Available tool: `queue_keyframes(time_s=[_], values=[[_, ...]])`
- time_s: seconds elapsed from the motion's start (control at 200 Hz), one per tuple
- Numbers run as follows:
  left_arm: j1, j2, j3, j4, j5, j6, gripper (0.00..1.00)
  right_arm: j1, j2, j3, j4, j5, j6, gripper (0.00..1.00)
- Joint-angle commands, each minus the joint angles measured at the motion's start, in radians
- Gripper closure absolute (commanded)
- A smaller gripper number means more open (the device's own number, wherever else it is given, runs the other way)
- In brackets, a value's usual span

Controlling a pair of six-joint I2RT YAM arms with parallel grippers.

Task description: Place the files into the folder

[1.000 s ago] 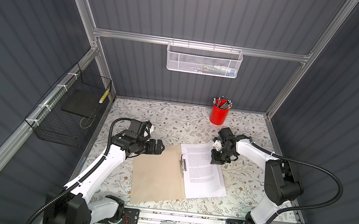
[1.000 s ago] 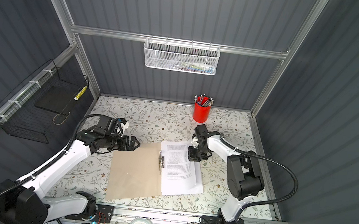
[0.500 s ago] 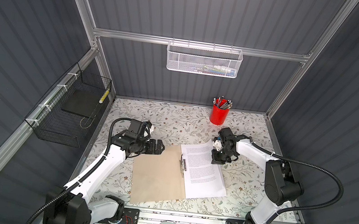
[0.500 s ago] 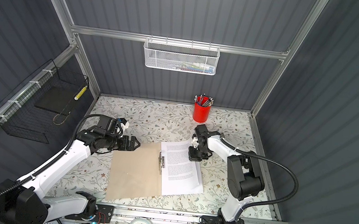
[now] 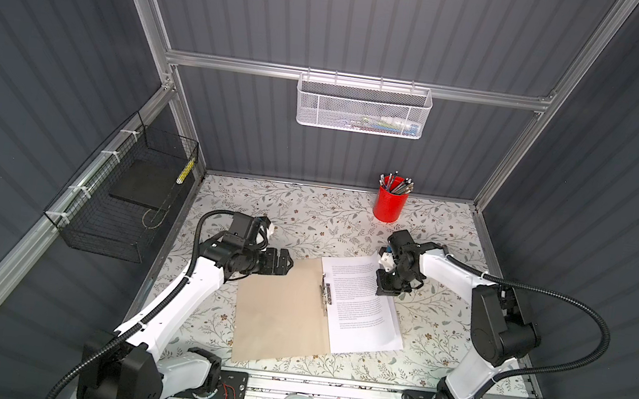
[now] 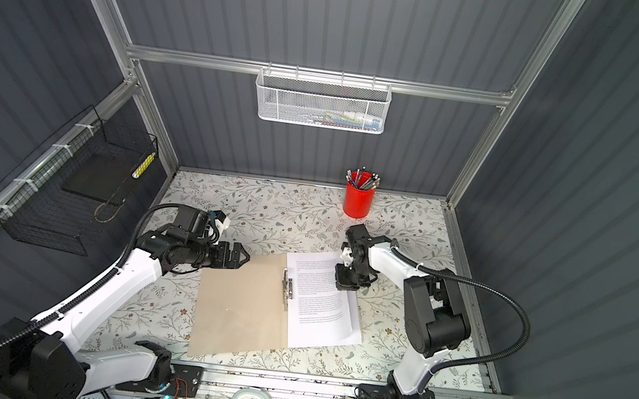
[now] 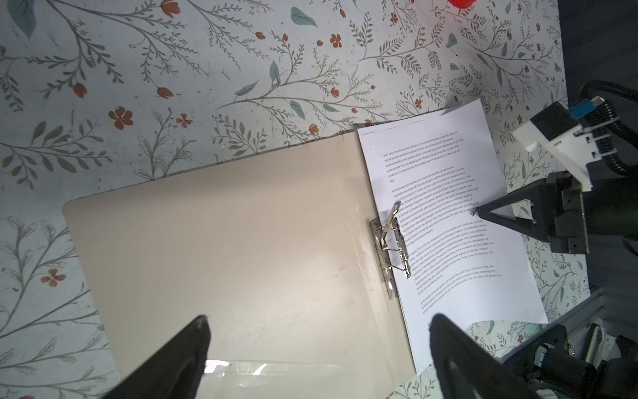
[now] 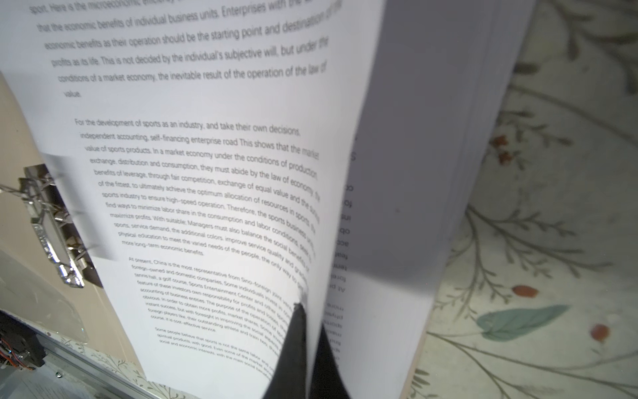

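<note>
1. Tool of the right arm (image 8: 306,321) was pinched shut on the edge of the top sheet of the files (image 5: 361,315), which curled up off the folder (image 5: 277,316).
2. Tool of the left arm (image 5: 287,262) gaped wide and empty, just off the folder's far left corner.
3. Remaining files lay on the open folder's right half, beside its metal clip (image 5: 325,293), on the bench (image 5: 307,215).

The white left arm (image 5: 199,289) and white right arm (image 5: 447,269) have fat, round black joints. A ribbed black hose (image 5: 606,343) loops off each. The pointed black fingers (image 7: 179,355) look like wedges.
</note>
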Motion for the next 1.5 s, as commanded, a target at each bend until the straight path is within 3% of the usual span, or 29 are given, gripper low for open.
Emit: queue_keyframes(time_s=[0.0, 0.225, 0.35, 0.7, 0.765, 1.006, 1.081, 1.306, 1.496], values=[[-0.004, 0.007, 0.000, -0.009, 0.022, 0.018, 0.00, 0.005, -0.015, -0.009, -0.004, -0.010, 0.002, 1.00], [-0.003, 0.007, 0.000, -0.009, 0.025, 0.018, 0.00, 0.011, -0.003, -0.002, 0.002, -0.019, 0.009, 1.00], [-0.004, 0.007, 0.001, -0.009, 0.026, 0.019, 0.00, 0.015, 0.003, -0.002, 0.009, -0.023, 0.015, 0.91], [-0.004, 0.009, 0.000, -0.008, 0.028, 0.019, 0.00, 0.019, 0.011, -0.003, 0.022, -0.031, 0.028, 0.87], [-0.003, 0.009, 0.000, -0.009, 0.025, 0.019, 0.00, 0.019, 0.008, -0.006, 0.022, -0.009, 0.035, 0.78], [-0.003, 0.018, -0.009, -0.004, 0.028, 0.006, 0.00, 0.003, -0.046, -0.036, 0.049, 0.095, 0.079, 0.30], [-0.004, 0.023, -0.026, 0.011, 0.054, -0.009, 0.00, -0.014, -0.070, -0.054, 0.068, 0.114, 0.096, 0.02], [-0.051, 0.070, -0.063, 0.083, 0.134, -0.091, 0.00, -0.080, -0.159, -0.159, 0.193, 0.082, 0.164, 0.01], [-0.182, 0.167, -0.107, 0.172, 0.098, -0.182, 0.02, -0.131, -0.181, -0.249, 0.325, -0.009, 0.235, 0.01]])
